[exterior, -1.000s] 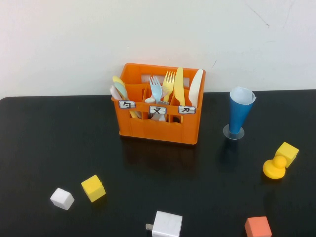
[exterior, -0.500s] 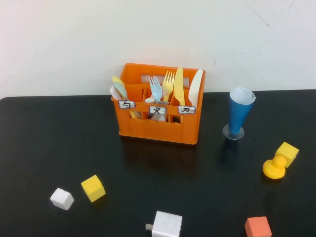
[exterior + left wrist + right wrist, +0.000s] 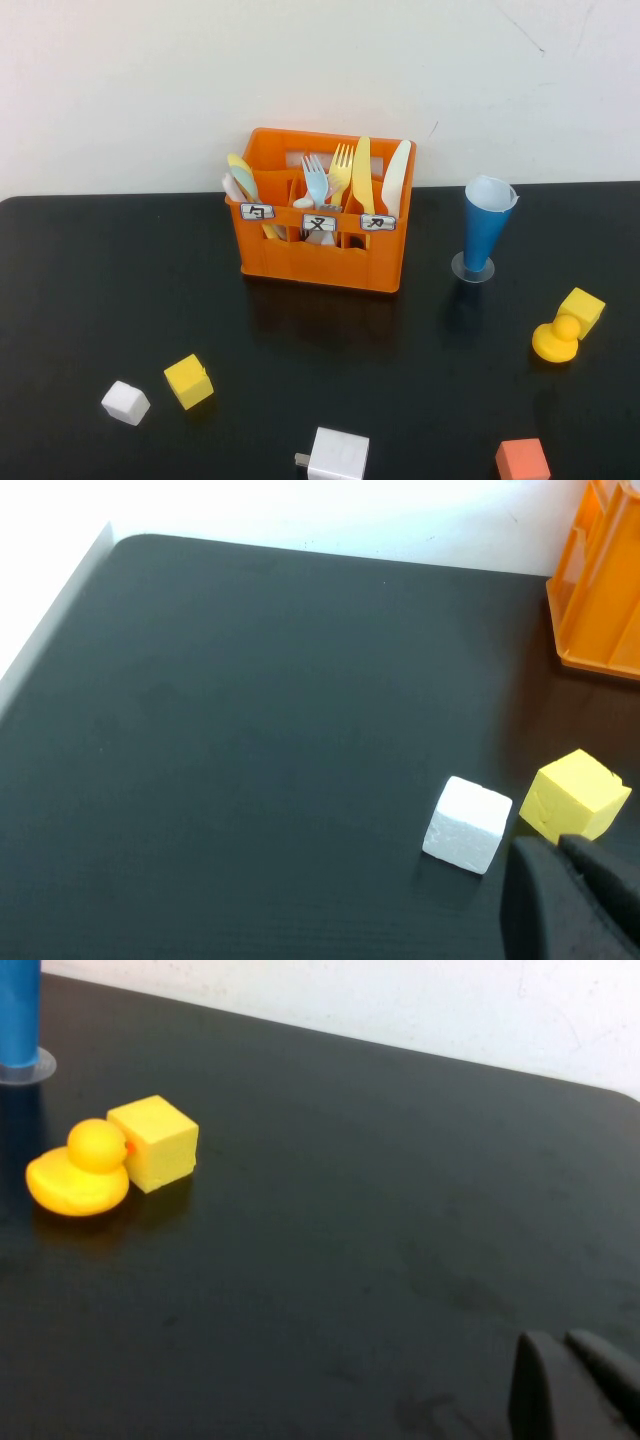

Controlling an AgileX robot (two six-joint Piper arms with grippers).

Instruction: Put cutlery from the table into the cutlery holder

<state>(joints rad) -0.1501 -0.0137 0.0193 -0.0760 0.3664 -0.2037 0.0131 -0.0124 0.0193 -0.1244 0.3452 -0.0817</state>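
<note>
Holder (image 3: 325,245): upright at the back of the counter (image 3: 90,300).
Cutlery: mint spoon (image 3: 243,177) in the left compartment, blue fork (image 3: 316,183) in the middle; none lying on the counter.
Left end effector (image 3: 570,900): pressed together, empty, near the white cube (image 3: 468,823).
Right end effector (image 3: 575,1385): pressed together, empty, well above bare counter.
Risk: with nothing left to pick, a further reach might knock the cubes or tip the holder.

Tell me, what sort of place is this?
Probably a robot test bench, not a kitchen: a bare black table against a blank wall, an orange cutlery holder among toy blocks and a rubber duck. Both pincers sit well above the table.
</note>
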